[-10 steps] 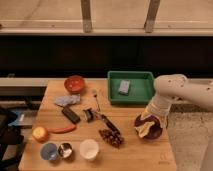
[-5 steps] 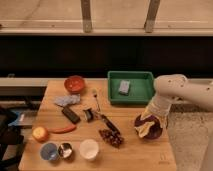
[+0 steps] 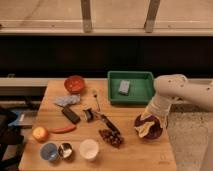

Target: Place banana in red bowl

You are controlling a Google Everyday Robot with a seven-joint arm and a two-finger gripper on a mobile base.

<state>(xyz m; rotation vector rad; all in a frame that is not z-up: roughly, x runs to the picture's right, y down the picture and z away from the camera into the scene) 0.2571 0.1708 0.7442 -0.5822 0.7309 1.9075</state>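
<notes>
The pale-yellow banana (image 3: 144,129) lies in the dark purple bowl (image 3: 156,132) at the right side of the wooden table. My gripper (image 3: 151,118) hangs at the end of the white arm (image 3: 175,90), right above the banana and the purple bowl; I cannot see whether it touches the banana. The small red bowl (image 3: 75,83) stands at the far left part of the table, well away from the gripper, with nothing seen in it.
A green tray (image 3: 145,93) with a grey sponge (image 3: 124,87) stands behind the gripper. Mid-table lie dark grapes (image 3: 111,137), a black utensil (image 3: 107,122), a black bar (image 3: 70,114) and a silver packet (image 3: 66,100). Front left: orange fruit (image 3: 40,133), red chili (image 3: 62,129), blue bowl (image 3: 49,151), white cup (image 3: 89,149).
</notes>
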